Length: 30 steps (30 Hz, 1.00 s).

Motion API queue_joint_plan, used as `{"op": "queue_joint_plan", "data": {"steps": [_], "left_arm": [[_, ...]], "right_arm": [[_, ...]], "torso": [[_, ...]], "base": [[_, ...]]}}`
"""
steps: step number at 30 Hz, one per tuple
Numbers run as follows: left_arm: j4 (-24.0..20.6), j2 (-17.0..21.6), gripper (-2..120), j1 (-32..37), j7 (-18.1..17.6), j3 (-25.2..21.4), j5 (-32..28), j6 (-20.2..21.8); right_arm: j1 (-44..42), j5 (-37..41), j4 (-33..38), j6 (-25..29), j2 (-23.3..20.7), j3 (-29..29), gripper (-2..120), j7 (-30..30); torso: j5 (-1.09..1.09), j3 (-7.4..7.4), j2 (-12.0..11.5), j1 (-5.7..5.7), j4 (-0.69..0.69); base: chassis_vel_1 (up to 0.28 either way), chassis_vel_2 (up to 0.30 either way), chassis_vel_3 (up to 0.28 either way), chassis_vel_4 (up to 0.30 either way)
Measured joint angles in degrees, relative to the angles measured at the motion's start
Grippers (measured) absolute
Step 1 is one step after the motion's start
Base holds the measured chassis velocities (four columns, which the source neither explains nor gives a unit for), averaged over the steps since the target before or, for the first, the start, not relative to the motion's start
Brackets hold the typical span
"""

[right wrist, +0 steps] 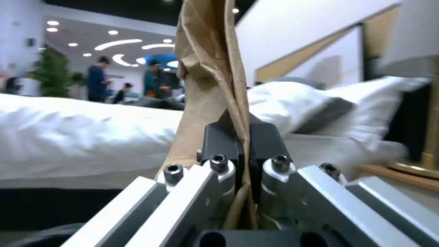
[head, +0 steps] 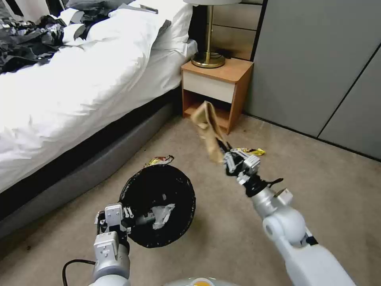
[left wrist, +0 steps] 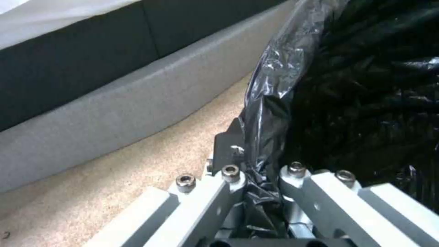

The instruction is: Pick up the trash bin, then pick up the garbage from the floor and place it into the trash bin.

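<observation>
the trash bin (head: 158, 206) is held up off the floor (head: 222, 238) by the left gripper (head: 133, 220), low on the robot's left, with its black-lined mouth tipped toward the head camera. from the left wrist, the jaws are seen clamped onto the rim, the crinkly black bag (left wrist: 270, 113) pinched between the dark fingertips (left wrist: 228, 147) and bunched down between the linkages. inside the bin, a crumpled piece of white paper (head: 162, 216) is seen lying against the near wall. on the robot's right, a brown paper bag (head: 208, 129) is held in the air by the right gripper (head: 227, 155), above the carpet and in front of the wooden nightstand (head: 216, 89); the bag sticks up and away from the gripper, creased and folded along its length. from the right wrist the jaws are seen closed tight on the bag's lower edge (right wrist: 215, 85), the paper squeezed flat between the two black pads (right wrist: 219, 140). the bag is well apart from the bin, out to its right and farther from the robot. a yellow wrapper (head: 254, 151) is seen on the carpet just behind the right gripper, and a second yellow and red wrapper (head: 159, 160) lies on the floor touching the far side of the bin's rim. the bed (head: 79, 87), with white covers and a grey base, runs along the left, and a brass lamp base (head: 208, 59) is set on the nightstand.
</observation>
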Motion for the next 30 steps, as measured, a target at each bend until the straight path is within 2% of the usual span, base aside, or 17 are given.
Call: {"op": "queue_joint_plan", "data": {"steps": [7,15,30], "left_arm": [[-0.03,-0.19,1,0.10,0.02,0.29,0.25,-0.07],[-0.30,-0.38,1,0.23,0.05,0.44,0.60,-0.21],[-0.38,-0.35,1,0.18,0.08,0.59,0.66,-0.27]], "right_arm": [[-1.44,-5.89,-1.69,1.06,-0.06,-6.90,0,0.64],[-0.48,-9.14,-9.36,1.71,1.58,-12.40,0,1.60],[0.55,-10.27,-15.18,2.27,2.60,-12.79,0,2.21]], "torso": [[0.01,0.00,0.00,0.00,0.01],[0.01,0.00,0.00,0.00,0.01],[0.01,0.00,0.00,0.00,0.01]], "base": [[0.000,0.000,0.000,0.000],[0.000,0.000,0.000,0.000],[0.000,0.000,0.000,0.000]]}}
